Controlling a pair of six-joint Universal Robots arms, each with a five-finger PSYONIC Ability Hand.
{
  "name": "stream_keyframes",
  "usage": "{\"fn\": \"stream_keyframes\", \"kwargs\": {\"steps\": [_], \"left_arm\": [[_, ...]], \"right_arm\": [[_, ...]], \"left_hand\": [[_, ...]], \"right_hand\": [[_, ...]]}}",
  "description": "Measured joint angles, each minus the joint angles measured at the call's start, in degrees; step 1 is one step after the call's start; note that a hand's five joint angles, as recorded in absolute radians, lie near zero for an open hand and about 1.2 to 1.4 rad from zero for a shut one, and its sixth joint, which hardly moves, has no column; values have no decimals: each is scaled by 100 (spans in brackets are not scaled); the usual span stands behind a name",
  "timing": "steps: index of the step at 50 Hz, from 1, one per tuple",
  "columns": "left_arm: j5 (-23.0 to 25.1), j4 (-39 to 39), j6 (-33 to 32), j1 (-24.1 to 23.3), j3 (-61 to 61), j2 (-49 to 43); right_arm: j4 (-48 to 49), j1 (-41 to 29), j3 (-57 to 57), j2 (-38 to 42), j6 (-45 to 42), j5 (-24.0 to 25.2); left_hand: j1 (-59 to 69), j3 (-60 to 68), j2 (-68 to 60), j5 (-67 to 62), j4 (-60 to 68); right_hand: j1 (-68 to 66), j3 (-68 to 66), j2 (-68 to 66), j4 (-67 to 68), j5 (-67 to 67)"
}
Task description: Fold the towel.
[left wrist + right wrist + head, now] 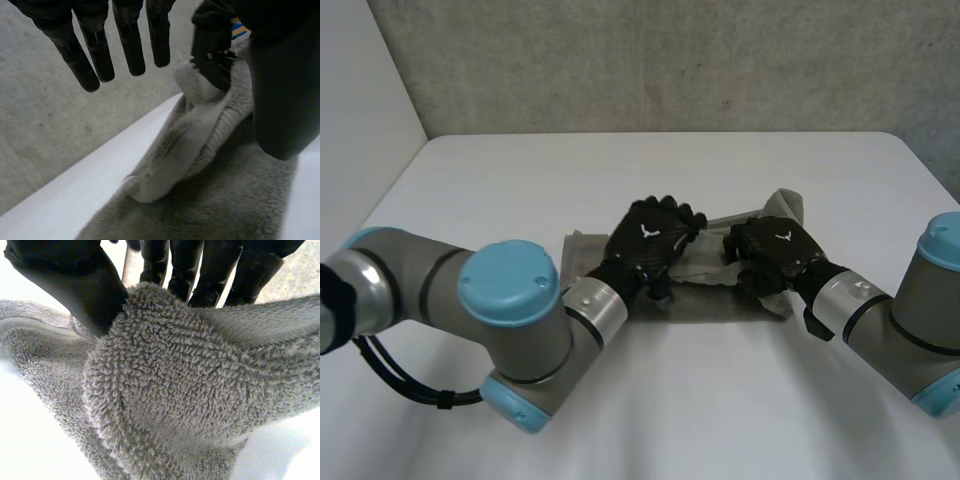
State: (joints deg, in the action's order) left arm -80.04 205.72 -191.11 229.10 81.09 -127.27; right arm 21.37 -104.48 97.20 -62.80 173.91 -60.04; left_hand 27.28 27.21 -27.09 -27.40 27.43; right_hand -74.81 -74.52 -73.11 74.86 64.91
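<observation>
Grey towel (720,300) lies at the middle of the white table (620,160), long axis side to side. The right hand (775,250) pinches its right end between thumb and fingers, bunched and raised. The left hand (652,240), nearer the towel's middle, is over it with fingers straight, grasping nothing.

Open table (650,180) surrounds the bunched towel (712,288).

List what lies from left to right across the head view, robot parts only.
In order: left arm → left hand → right hand, pinching the towel → right arm.
</observation>
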Motion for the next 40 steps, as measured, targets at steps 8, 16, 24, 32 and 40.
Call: {"fn": "stream_keyframes", "kwargs": {"steps": [8,16,24,32,40], "left_arm": [[-43,-202,-2,-86,-464,-502],[-187,-317,-13,-71,-972,-994],[-481,-378,-33,-67,-1313,-1315],[-527,-381,-33,-68,-1423,-1396],[-548,-435,-32,-54,-1279,-1140]], "right_arm": [[-48,29,8,5,-291,-28],[-90,33,67,-2,-410,16],[-91,35,119,-24,-404,41],[-94,53,124,-48,-393,23],[-171,71,114,-222,-342,-54]], "left_hand": [[560,558,-542,-550,546],[1710,1706,-1717,-1644,1686],[3410,3425,-3430,-3352,3417],[5274,5849,-5639,-5569,5747],[5274,6086,-5726,-5636,5900]], "right_hand": [[-14,0,0,0,0],[-14,0,0,0,0],[-14,0,0,0,0],[1084,1032,1026,-990,-990],[6074,6028,5867,-6034,-6179]]}}
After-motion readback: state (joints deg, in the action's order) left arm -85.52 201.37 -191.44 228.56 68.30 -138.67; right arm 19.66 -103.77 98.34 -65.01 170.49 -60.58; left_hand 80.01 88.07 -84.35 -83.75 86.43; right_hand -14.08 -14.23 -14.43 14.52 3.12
